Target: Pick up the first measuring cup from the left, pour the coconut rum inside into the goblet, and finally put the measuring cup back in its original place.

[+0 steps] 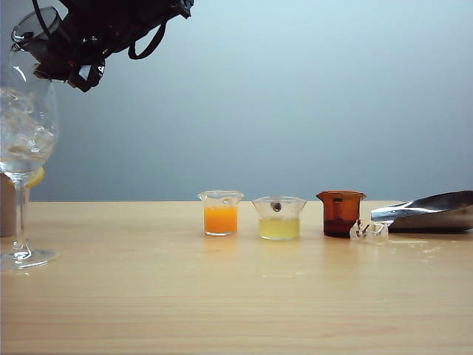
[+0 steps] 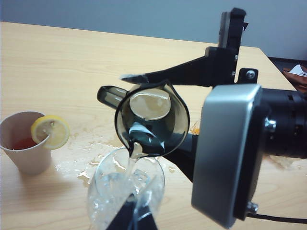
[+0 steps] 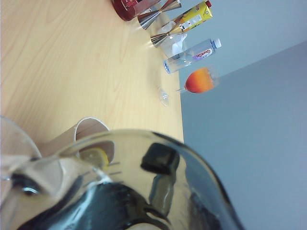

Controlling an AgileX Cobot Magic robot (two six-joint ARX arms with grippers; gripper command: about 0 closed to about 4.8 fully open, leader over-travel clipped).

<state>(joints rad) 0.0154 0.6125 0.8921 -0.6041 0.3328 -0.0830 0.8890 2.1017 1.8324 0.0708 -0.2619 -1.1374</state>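
Note:
The goblet point(image 1: 26, 126) stands at the table's far left with ice in its bowl. Just above its rim my right gripper point(image 1: 70, 59), which reaches across to the left side, is shut on the smoky measuring cup point(image 1: 33, 26) and holds it tipped. In the left wrist view the measuring cup point(image 2: 153, 129) points its lip down over the goblet point(image 2: 120, 191), and a thin clear stream of coconut rum point(image 2: 130, 165) runs into the goblet. The right wrist view is filled by the measuring cup point(image 3: 192, 163) held in the right gripper point(image 3: 139, 211). My left gripper point(image 2: 133, 218) sits close to the goblet's bowl, dark fingers together.
Three small cups stand in a row mid-table: orange point(image 1: 221, 214), pale yellow point(image 1: 279, 220) and amber-brown point(image 1: 341, 213). A steel ice scoop lies at the right. A paper cup point(image 2: 24, 148) with a lemon slice point(image 2: 50, 132) stands beside the goblet, next to spilt liquid point(image 2: 81, 163).

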